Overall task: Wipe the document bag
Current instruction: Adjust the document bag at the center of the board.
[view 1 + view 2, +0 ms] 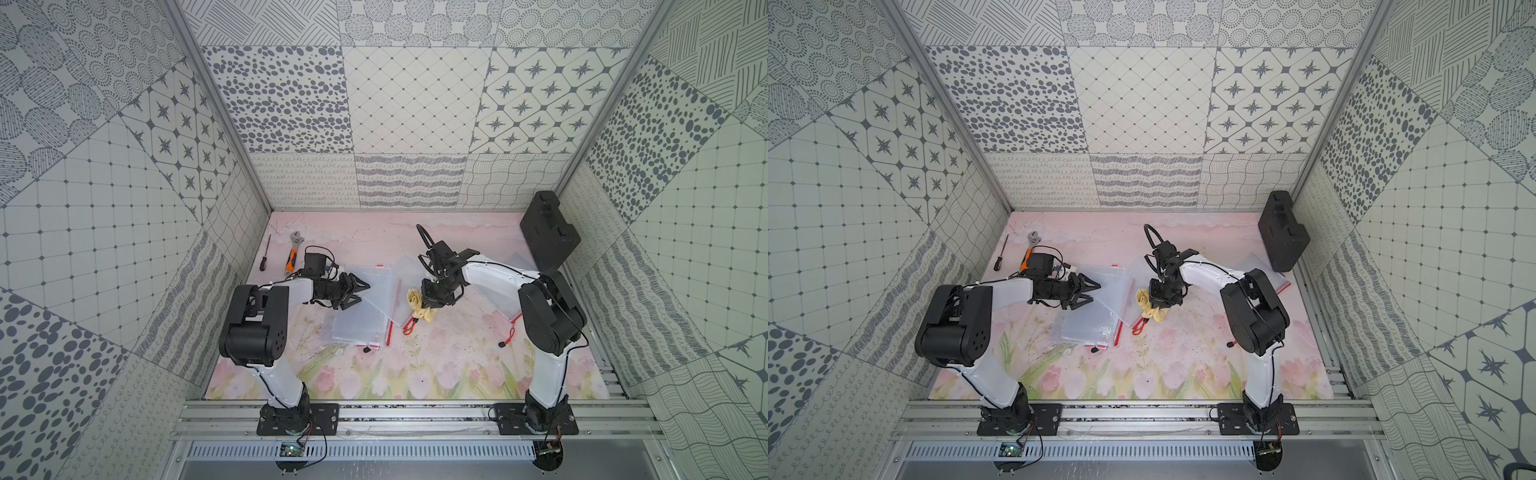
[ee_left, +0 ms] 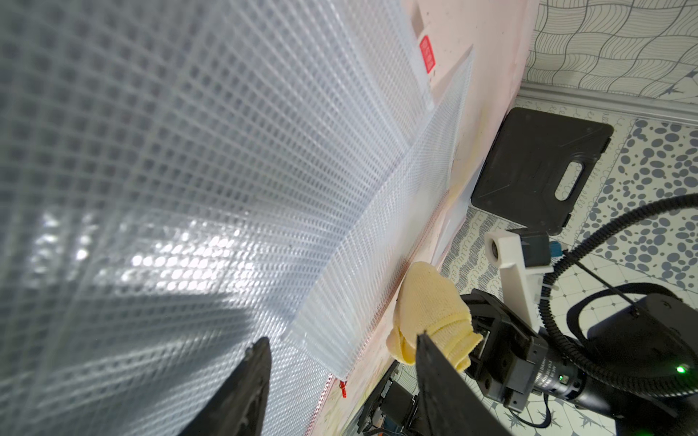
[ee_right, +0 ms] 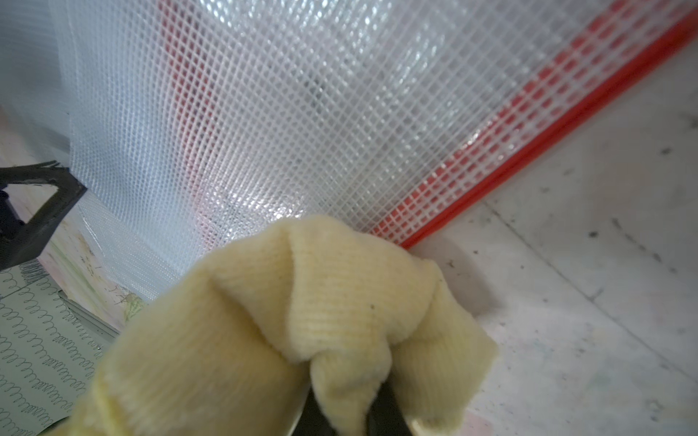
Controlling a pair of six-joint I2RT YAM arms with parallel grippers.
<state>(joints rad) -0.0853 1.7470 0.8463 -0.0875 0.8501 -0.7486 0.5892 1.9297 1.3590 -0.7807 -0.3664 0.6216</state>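
Note:
Several clear mesh document bags with red zips overlap mid-table in both top views. A flat one (image 1: 361, 324) (image 1: 1088, 328) lies nearest the left arm and fills the left wrist view (image 2: 189, 170). A tilted one (image 1: 395, 297) (image 1: 1121, 297) (image 2: 396, 234) (image 3: 302, 113) rests partly on it. My left gripper (image 1: 358, 294) (image 1: 1089, 293) (image 2: 342, 351) is open over the flat bag's middle, both fingers (image 2: 257, 366) over the mesh. My right gripper (image 1: 430, 306) (image 3: 342, 419) is shut on a bunched yellow cloth (image 1: 419, 309) (image 1: 1151, 309) (image 2: 426, 302) (image 3: 302, 302), which touches the tilted bag's red-zip edge.
An orange-handled wrench (image 1: 293, 253) and a screwdriver (image 1: 265, 253) lie at the back left. A black case (image 1: 548, 228) (image 2: 536, 162) leans on the right wall. Another bag (image 1: 498, 307) with a red cord (image 1: 510, 332) lies under the right arm.

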